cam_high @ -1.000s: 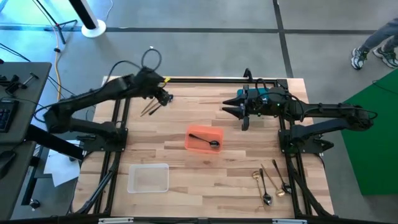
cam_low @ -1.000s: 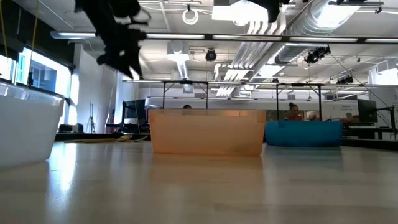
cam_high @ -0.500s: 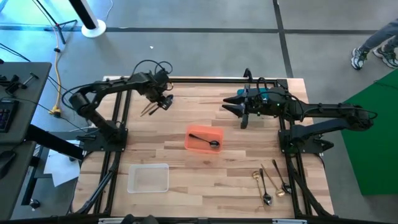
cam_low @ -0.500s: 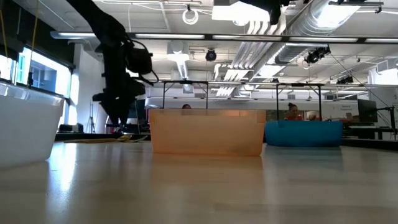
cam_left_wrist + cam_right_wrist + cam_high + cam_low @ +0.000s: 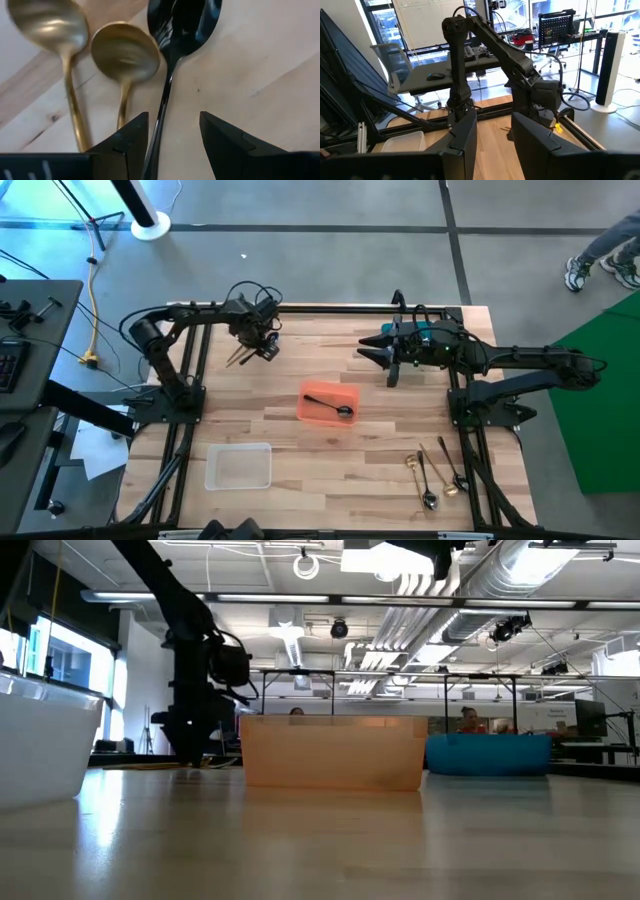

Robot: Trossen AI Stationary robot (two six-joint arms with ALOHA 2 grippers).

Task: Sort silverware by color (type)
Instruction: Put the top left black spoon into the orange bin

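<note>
Hovering my spread, empty left gripper [image 5: 172, 145] over the black spoon [image 5: 183, 30], I risk snagging the gold spoon [image 5: 125, 52] just beside one finger.

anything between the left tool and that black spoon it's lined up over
Nothing visible. The left tool is open with the black spoon handle running between its fingers. Two gold spoons lie just beside it, close to one finger but not across the handle.

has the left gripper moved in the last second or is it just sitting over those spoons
Yes. In the high view the left gripper has shifted toward the orange plastic bin, and in the low view it has dropped down to the wooden table, over the black metal spoon.
</note>
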